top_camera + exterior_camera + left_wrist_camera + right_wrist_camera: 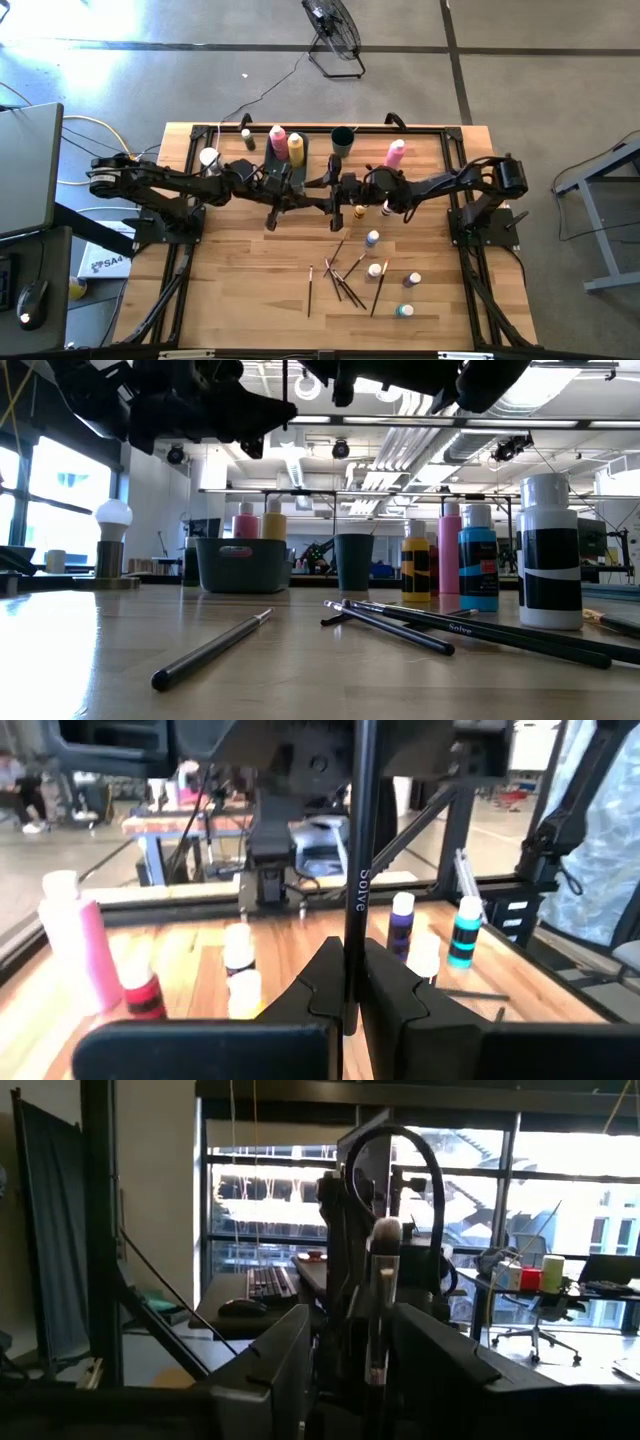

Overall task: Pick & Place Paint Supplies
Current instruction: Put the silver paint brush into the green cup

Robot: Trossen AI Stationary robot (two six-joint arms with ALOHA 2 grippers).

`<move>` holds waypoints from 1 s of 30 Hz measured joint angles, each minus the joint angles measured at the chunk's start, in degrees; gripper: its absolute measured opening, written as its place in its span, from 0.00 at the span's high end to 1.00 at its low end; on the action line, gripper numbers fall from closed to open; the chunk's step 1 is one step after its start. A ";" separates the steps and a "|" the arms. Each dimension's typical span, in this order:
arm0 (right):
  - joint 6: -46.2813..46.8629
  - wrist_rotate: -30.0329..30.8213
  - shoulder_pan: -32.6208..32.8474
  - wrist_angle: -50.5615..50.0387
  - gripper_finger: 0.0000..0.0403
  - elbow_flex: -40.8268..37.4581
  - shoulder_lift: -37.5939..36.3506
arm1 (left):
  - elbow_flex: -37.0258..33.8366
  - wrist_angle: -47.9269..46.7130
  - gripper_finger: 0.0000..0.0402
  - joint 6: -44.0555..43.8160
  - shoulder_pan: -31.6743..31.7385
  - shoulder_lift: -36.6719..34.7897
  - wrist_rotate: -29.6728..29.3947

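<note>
Now my left gripper [345,1005], above the table's [250,290] middle, clamps a dark paintbrush [357,850] upright; my right gripper [345,1370] faces it with fingers parted around the brush's tip.

Both arms are stretched in over the middle of the table from their own sides, wrists nearly meeting up high, well off the surface. The left gripper [347,995] has its fingers [398,1000] pinched tight on a brush [356,870] that stands straight up between them. The right gripper [350,1355] faces the left one head-on, its fingers [440,1350] spread apart either side of the brush's bristle end, not gripping.
</note>
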 joint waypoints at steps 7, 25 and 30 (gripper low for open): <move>0.03 0.02 0.00 -1.46 0.78 0.00 -0.12 | 0.00 -2.33 0.98 -1.02 0.00 0.00 -0.18; -0.04 0.18 0.02 -1.25 0.97 0.00 -0.12 | 0.00 -3.33 0.87 -1.41 0.02 0.00 -1.27; -0.03 0.04 0.02 -1.25 0.96 0.00 -0.12 | 0.00 -3.31 0.72 -1.37 0.02 0.00 -2.13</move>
